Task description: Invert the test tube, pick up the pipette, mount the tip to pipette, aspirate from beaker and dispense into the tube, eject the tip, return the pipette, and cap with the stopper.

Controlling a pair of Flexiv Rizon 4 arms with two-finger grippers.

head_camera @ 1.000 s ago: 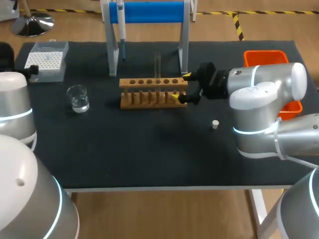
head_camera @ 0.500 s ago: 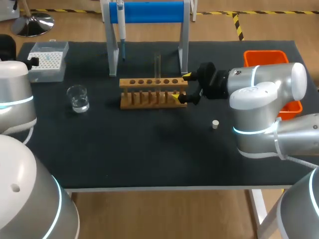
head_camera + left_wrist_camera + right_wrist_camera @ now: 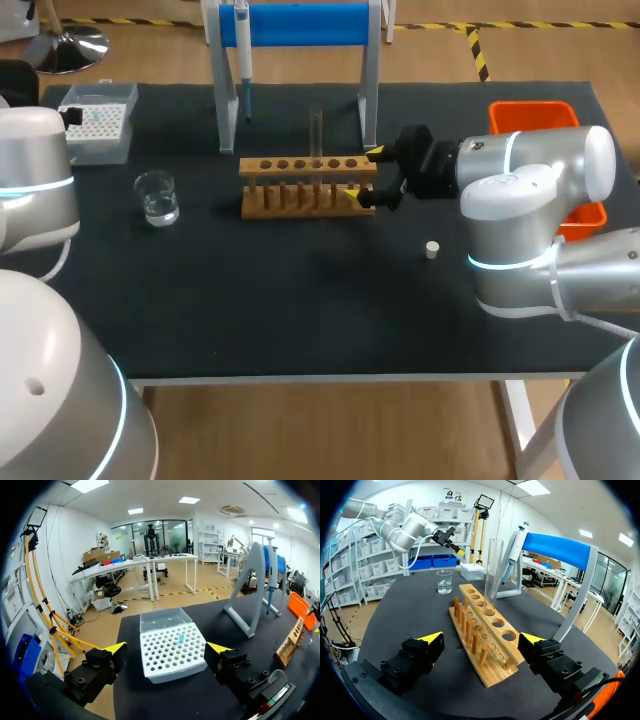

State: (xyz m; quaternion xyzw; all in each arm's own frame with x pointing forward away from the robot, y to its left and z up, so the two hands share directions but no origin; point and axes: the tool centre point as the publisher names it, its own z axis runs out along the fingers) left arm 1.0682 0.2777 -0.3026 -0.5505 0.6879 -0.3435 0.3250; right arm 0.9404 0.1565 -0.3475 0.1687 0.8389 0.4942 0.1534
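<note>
Clear glass test tube [image 3: 315, 128] stands in a brown wooden rack [image 3: 300, 190] whose end lies between the right gripper's [image 3: 363, 174] spread fingers. Left gripper [image 3: 166, 647] gapes over the white tip box [image 3: 165, 657] at the table corner.

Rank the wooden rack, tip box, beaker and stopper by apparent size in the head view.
1. wooden rack
2. tip box, nearly as large; it sits farther from the camera, so its rank against the rack is unsure
3. beaker
4. stopper, clearly smallest
</note>
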